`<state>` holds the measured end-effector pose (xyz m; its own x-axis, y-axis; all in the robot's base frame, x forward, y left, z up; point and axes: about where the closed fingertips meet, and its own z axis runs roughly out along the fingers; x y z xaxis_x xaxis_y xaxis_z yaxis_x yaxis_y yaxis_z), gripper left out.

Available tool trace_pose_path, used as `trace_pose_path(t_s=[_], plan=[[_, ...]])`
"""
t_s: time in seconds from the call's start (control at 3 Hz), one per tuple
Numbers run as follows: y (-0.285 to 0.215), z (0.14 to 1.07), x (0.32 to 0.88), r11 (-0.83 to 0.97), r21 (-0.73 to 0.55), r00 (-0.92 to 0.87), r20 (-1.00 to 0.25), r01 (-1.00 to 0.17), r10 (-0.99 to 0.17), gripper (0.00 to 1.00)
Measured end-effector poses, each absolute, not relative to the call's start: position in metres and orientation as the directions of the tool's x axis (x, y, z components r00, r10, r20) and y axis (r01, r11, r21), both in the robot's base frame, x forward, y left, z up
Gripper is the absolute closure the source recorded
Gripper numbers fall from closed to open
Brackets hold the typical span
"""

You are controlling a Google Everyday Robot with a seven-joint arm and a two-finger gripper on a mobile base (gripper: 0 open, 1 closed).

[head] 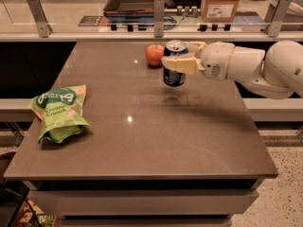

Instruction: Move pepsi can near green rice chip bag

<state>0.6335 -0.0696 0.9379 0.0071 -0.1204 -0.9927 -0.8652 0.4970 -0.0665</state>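
Note:
The pepsi can (174, 74), dark blue with a silver top, hangs just above the table at the back centre. My gripper (180, 56) reaches in from the right on a white arm and is shut on the can, one cream finger (180, 65) across its front. The green rice chip bag (59, 110) lies flat near the table's left edge, far to the left of the can and nearer the front.
A red-orange apple (154, 55) sits on the brown table (156, 141) just left of the can, close behind it. A rail with metal posts (159, 9) runs along the back edge. A cardboard box (221, 3) stands behind it.

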Motion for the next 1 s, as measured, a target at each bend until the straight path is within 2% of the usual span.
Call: trace_pose_path(t_s=[1.0], plan=[[0.026,0.933,0.561,0.418,-0.029,-0.021,-0.993,-0.908,-0.115,1.00]])
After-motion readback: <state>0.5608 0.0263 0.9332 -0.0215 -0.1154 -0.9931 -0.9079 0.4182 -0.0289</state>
